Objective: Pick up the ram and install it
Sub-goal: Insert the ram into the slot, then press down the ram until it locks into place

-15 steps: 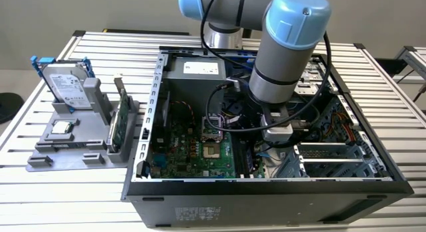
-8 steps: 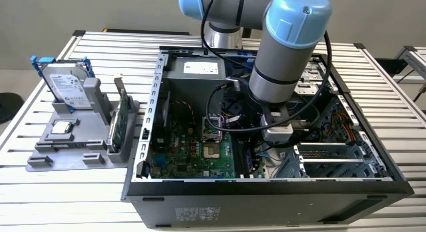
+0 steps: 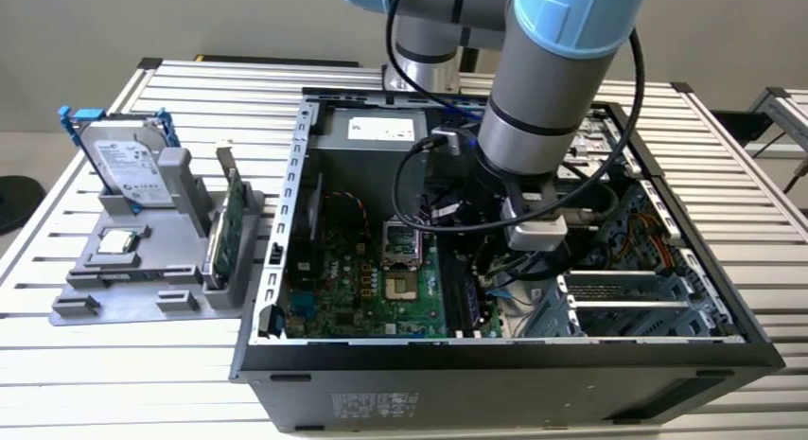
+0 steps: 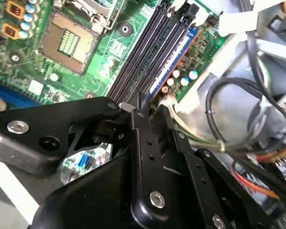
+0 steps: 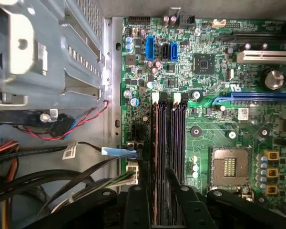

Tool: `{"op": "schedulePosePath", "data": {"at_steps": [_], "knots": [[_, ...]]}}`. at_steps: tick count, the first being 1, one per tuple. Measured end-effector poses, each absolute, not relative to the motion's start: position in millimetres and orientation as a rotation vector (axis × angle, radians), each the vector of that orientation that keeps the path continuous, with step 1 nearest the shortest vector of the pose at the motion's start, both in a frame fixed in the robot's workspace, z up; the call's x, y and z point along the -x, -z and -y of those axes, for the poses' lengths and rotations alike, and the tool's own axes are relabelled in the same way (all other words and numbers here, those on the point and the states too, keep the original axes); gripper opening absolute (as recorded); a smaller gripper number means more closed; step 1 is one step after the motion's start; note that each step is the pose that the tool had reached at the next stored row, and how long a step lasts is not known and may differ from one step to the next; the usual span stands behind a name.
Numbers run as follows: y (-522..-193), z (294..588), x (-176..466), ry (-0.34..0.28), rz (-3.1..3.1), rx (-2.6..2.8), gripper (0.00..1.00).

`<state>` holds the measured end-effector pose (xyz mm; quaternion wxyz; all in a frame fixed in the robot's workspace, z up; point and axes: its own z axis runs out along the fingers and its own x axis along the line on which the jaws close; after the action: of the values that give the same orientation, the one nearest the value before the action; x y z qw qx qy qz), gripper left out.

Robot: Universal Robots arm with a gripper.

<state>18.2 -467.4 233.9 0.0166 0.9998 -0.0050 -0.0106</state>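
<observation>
Ram stands on edge in the outermost of the black slots, the one nearest the motherboard's edge beside the drive cage. The gripper sits over one end of that slot, its fingers spread apart around the thin dark stick, one on each side. In the first wrist view the stick runs straight from between the black fingertips to the white latches at the slots' far end. Whether it is pushed fully home cannot be told. The empty processor socket lies just beside the slots, toward the middle of the board. Bundled cables hang close to the gripper on the board-edge side.

In the exterior view the arm reaches down into the open computer case, which lies on its side on the slatted table, near the table's front edge. Toward the table's edge at the exterior view's left, well apart from the gripper, a grey fixture carries a silver hard drive in a blue frame, upright, and a green card standing on edge just beside the case wall
</observation>
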Motion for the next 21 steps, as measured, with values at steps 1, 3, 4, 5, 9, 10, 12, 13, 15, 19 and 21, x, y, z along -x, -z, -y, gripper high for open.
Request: {"op": "schedulePosePath", "data": {"at_steps": [1,3,4,5,9,10,12,13,15,19,21], "knots": [[-235.1,467.4,-18.2,0.033,0.016,-3.108,1.0],[-238.5,467.3,-18.2,0.033,0.017,-3.108,1.0],[-238.4,467.3,-18.2,0.033,0.017,-3.108,1.0],[-238.4,467.3,-18.2,0.033,0.017,-3.108,1.0],[-238.4,467.4,-18.2,0.033,0.017,-3.108,0.0],[-238.5,467.4,-18.2,0.033,0.017,-3.108,0.0],[-238.5,467.4,-18.2,0.033,0.017,-3.108,0.0],[-238.5,467.4,-18.2,0.033,0.017,-3.108,0.0],[-238.5,467.4,-18.2,0.033,0.017,-3.108,0.0],[-238.5,467.4,-18.2,0.033,0.018,-3.108,0.0],[-238.5,467.3,-18.2,0.033,0.029,-3.108,0.0]]}}
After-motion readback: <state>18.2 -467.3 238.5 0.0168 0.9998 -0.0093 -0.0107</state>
